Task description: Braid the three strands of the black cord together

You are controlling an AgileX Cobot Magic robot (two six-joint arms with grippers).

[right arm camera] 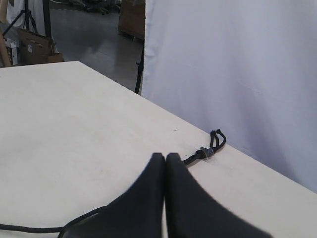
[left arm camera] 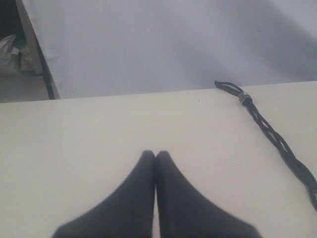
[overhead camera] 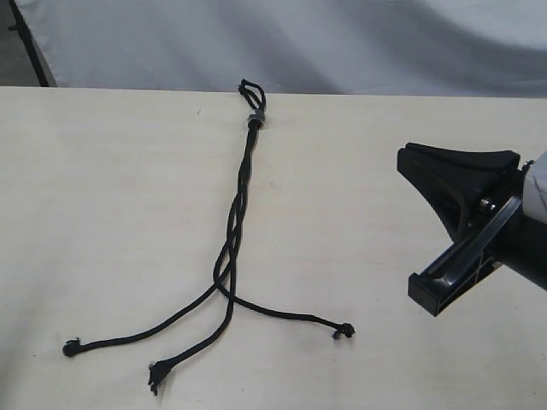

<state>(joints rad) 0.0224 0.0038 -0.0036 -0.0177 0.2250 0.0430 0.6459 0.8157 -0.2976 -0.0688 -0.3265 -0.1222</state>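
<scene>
Thin matte black cord point(overhead camera: 238, 209) lies mid pale wooden table point(overhead camera: 102, 213), braided below its grey band point(overhead camera: 255, 119); the three strands point(overhead camera: 282, 311) splay loose lower down (knotted tips). L gripper point(left arm camera: 155, 154) & R gripper point(right arm camera: 165, 157) both pinched closed, holding nothing, apart from cord.

A thin matte black cord point(overhead camera: 244, 192) lies flat on the desk point(overhead camera: 102, 213), running from far to near, a little left of centre. Its far end is a short loop point(overhead camera: 251, 89) at the desk's far edge, with a small grey band point(overhead camera: 255, 119) just below it. From the band the three strands point(overhead camera: 232, 231) are loosely twisted over one another for most of the length, then they part and fan out. The left strand point(overhead camera: 128, 336) sweeps far to the left, the middle strand point(overhead camera: 205, 340) curves nearest, and the right strand point(overhead camera: 282, 312) angles off right. Each ends in a small knotted or frayed tip.
</scene>
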